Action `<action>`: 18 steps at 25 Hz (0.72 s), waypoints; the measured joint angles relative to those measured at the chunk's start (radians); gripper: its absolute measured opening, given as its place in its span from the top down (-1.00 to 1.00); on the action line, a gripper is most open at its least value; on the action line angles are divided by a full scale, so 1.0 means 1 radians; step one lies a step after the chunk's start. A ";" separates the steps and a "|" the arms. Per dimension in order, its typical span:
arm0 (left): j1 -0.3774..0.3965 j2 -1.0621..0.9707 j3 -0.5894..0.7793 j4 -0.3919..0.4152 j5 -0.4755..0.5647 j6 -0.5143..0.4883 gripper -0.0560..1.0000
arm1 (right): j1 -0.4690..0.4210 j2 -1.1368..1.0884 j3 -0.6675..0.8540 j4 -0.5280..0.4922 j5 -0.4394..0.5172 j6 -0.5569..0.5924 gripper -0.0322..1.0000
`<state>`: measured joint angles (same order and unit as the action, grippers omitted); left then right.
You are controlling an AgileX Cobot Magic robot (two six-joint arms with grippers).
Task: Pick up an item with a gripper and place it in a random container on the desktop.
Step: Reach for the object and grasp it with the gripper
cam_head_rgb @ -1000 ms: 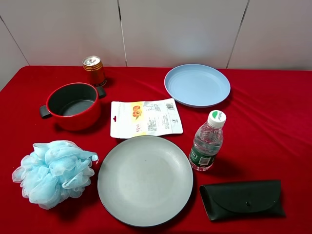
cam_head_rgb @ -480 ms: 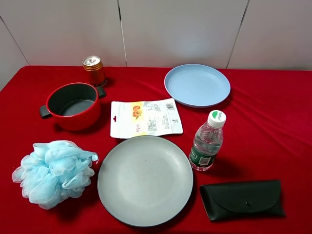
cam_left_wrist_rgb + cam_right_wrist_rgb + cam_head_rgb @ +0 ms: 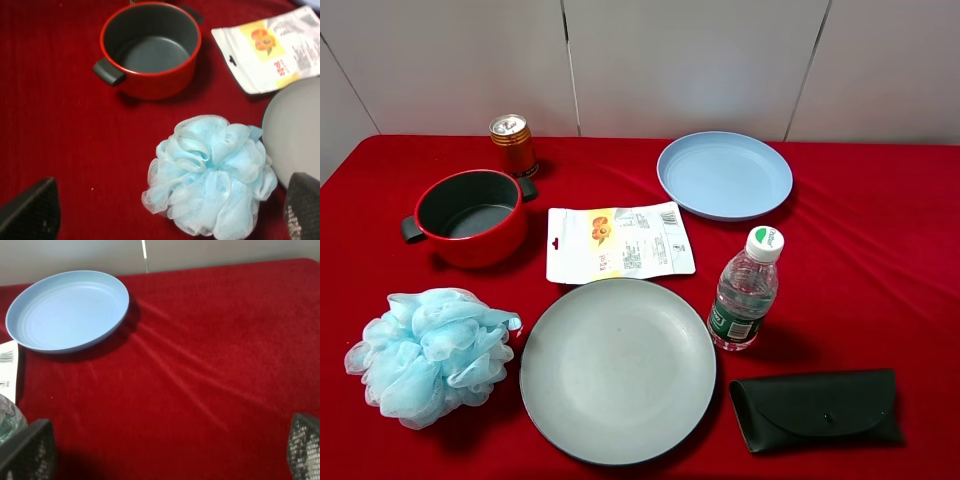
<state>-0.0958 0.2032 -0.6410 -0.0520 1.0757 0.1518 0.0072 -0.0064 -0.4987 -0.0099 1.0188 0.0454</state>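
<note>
Pouf (image 3: 430,355) is lying on the red tabletop (image 3: 880,230) at the front left, just beside the grey plate (image 3: 617,370). It is sitting apart from the pot (image 3: 470,215), which is standing upright behind it with its dark inside showing. The left claw (image 3: 165,210) is hovering above the pouf with its fingers spread wide, gripping nothing. The right claw (image 3: 166,447) is hanging just as wide over the red cloth near the blue plate (image 3: 67,310), likewise holding nothing.
</note>
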 joint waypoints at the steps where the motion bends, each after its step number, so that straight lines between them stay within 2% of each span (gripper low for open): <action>1: 0.000 0.038 -0.013 -0.002 0.002 0.014 -0.77 | 0.000 0.000 0.000 0.000 0.000 0.000 -0.40; 7: 0.000 0.256 -0.103 -0.036 0.054 0.108 -0.77 | 0.000 0.000 0.000 0.000 0.000 0.000 -0.40; 13: -0.003 0.417 -0.142 -0.070 0.093 0.161 -0.77 | 0.000 0.000 0.000 0.000 0.000 0.000 -0.40; 18: -0.086 0.504 -0.143 -0.051 0.092 0.169 -0.77 | 0.000 0.000 0.000 0.000 0.000 0.000 -0.40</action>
<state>-0.1813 0.7072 -0.7842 -0.1030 1.1674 0.3212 0.0072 -0.0064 -0.4987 -0.0099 1.0188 0.0454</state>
